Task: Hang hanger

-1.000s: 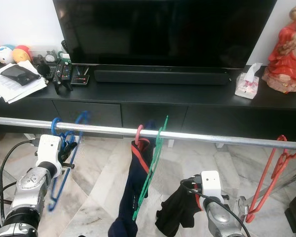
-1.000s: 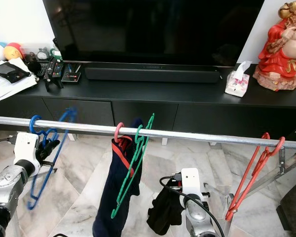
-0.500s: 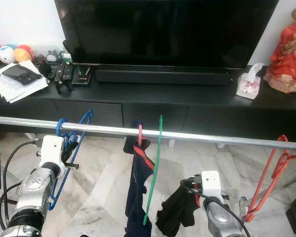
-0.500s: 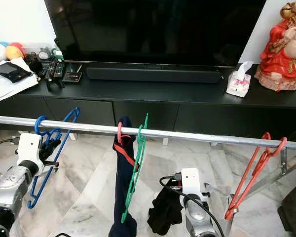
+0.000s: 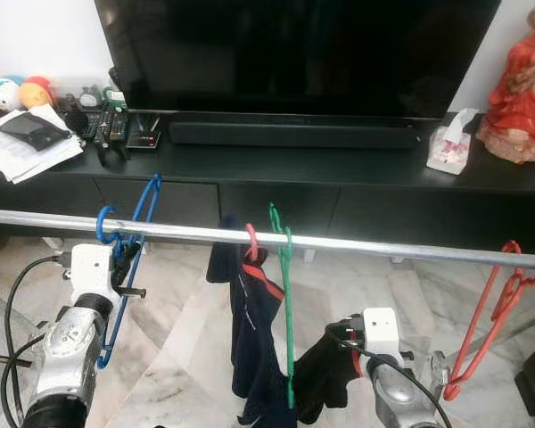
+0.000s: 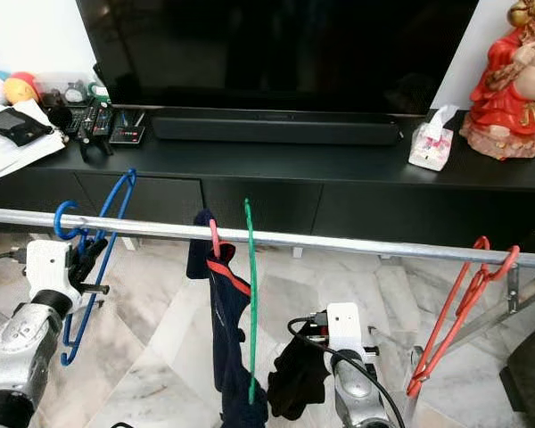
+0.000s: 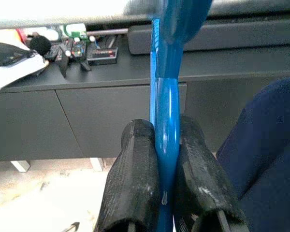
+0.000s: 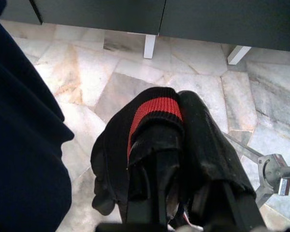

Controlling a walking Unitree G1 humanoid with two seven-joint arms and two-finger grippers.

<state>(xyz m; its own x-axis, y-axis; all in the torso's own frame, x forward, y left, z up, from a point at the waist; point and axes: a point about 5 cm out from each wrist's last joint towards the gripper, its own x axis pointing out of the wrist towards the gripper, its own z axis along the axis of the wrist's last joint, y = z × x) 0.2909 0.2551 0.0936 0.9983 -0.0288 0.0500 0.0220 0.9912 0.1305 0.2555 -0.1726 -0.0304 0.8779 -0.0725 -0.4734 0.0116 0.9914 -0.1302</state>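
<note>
1. The blue hanger (image 5: pixel 129 259) had its hook in front of the rail (image 5: pixel 366 245), near the rail's left end, and its frame hung down below the rail at a slant.
2. The left hand (image 7: pixel 165 193) was pinched on the hanger's flat blue bar just under the rail; in the wrist view both black fingers (image 7: pixel 133 188) pressed flat against the plastic, one on each side.
3. The hanger looked like thin moulded plastic: light, fairly stiff, a little springy, and smooth enough to slip or twist between the fingers. I judged the flat bar close under the hook the best place to hold it, since a grip there would control the hook and keep the frame from swinging.
4. With the hook not yet over the rail, the hanging wasn't done; the hook still had to be put over the rail before letting go.
5. The right hand (image 8: pixel 183 169) was low, below the rail's middle, closed on a soft black cloth with a red band (image 8: pixel 154 113), limp and bunched over its fingers.
6. Further along the rail from the blue hanger hung a green hanger (image 5: pixel 283 303) and a pink hanger (image 5: pixel 251 239) carrying a navy garment (image 5: pixel 254 330); a red hanger (image 5: pixel 490 312) hung at the rail's right end.
</note>
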